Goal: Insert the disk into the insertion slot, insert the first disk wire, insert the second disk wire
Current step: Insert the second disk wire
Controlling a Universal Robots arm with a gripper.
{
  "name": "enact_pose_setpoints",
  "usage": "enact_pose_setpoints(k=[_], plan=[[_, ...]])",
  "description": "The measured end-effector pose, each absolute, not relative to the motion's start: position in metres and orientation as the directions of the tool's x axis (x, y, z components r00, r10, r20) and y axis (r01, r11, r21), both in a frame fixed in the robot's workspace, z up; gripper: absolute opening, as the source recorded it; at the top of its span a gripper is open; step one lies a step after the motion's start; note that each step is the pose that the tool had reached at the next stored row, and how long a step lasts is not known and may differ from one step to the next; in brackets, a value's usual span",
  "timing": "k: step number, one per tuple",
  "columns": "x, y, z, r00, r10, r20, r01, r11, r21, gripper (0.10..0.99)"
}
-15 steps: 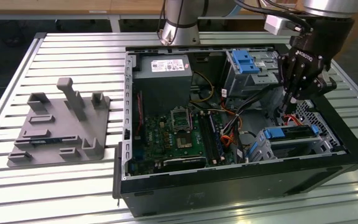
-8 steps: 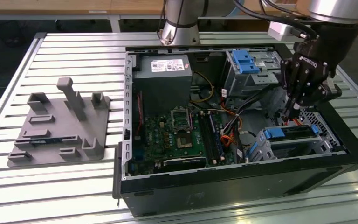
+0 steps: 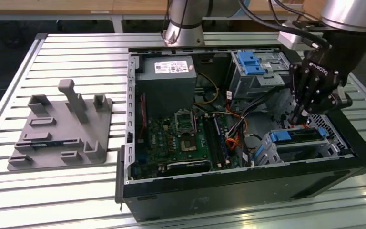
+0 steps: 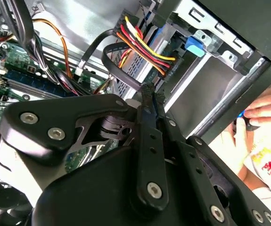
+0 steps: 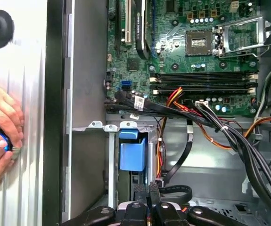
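Slatted metal table [image 3: 68, 191] carried the open computer case [image 3: 247, 191]. I saw the disk [image 3: 300, 136] seated in the insertion slot [image 3: 297, 150]; my gripper [image 3: 299, 116], fingers together, pinched a cable beside it, needing square alignment.

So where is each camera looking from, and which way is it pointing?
Exterior view: off the arm, above the slatted table, looking down into the open black computer case; black gripper over the blue-framed silver disk.
Second wrist view: on the arm, looking past the gripper at red-yellow wires.
First wrist view: on the arm, facing the green motherboard.
Both wrist views share the gripper and a person's hand.
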State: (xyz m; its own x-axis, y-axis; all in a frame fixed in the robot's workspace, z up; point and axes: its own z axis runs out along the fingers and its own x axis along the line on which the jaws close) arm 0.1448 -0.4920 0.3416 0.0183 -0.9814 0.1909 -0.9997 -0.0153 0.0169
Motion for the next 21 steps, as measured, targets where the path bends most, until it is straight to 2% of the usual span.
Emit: enact_pose_setpoints(k=[10,21], plan=[[0.145,-0.504,0.342,0.018,-0.999,0.027,-1.000,-0.018,0.011,0.145],[0.145,-0.513,0.342,0.018,-1.000,0.006,-1.000,-0.018,0.011,0.145]])
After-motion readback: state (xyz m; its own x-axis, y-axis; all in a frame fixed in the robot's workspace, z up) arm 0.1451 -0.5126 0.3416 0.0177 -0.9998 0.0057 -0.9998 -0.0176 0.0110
